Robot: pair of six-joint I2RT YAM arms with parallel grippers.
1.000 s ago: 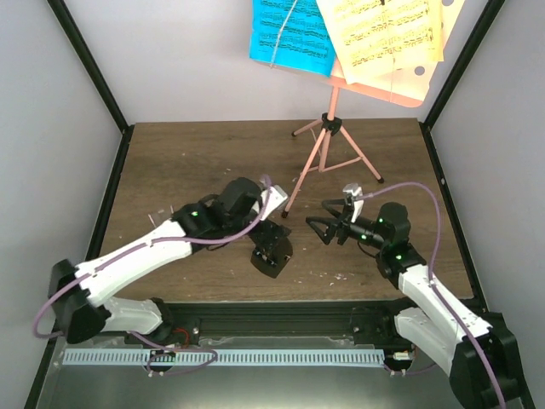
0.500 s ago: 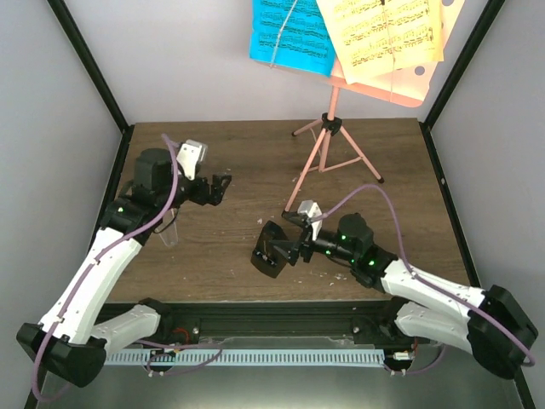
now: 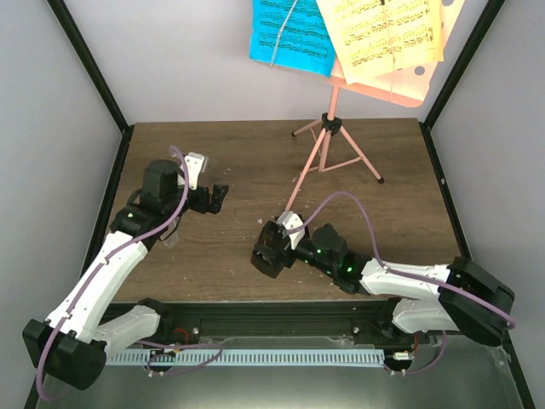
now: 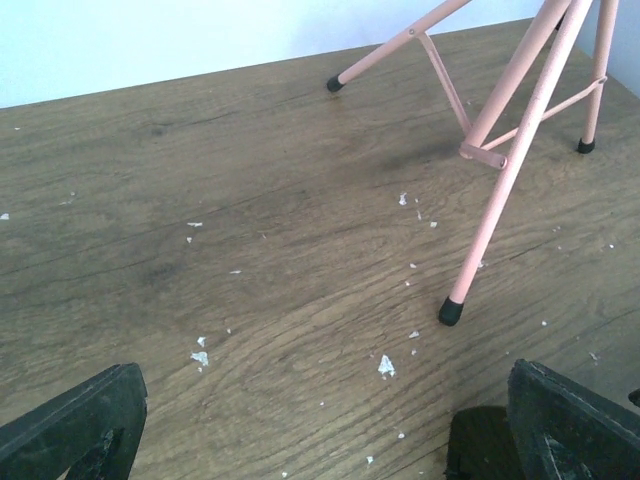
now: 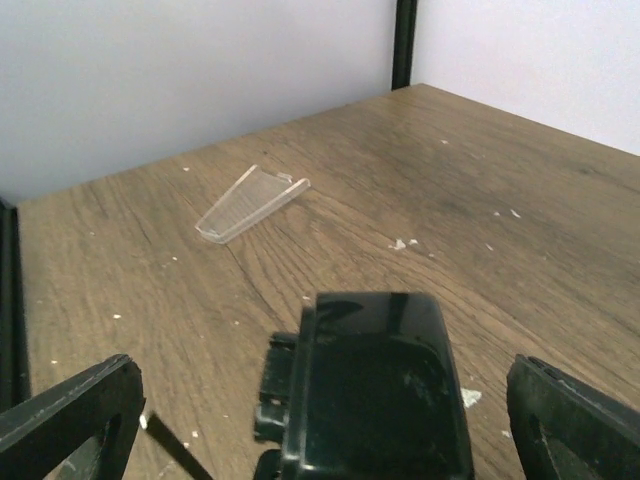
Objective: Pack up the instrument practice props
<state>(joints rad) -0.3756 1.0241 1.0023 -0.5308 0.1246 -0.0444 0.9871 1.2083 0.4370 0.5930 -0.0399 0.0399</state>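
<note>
The small black metronome [image 3: 266,257] lies on the table near the front middle; in the right wrist view the metronome [image 5: 375,390] fills the space between my fingers. My right gripper [image 3: 276,243] is open around it, with a gap on each side. My left gripper [image 3: 217,198] is open over bare wood at the left, empty. The salmon-pink music stand [image 3: 328,145] stands at the back, its near foot [image 4: 451,311] ahead of my left gripper [image 4: 320,440]. Blue sheet music [image 3: 289,34] and yellow sheet music [image 3: 383,30] rest on its desk.
A clear plastic cover [image 5: 250,203] lies flat on the wood beyond the metronome, toward the left. Small white scraps [image 4: 386,366] dot the table [image 3: 400,213]. Black frame posts and grey walls close in the sides and back.
The left arm pulled away from the metronome to the left rear, its jaws opening fully. The right arm swung left and low, bringing its open jaws around the metronome.
</note>
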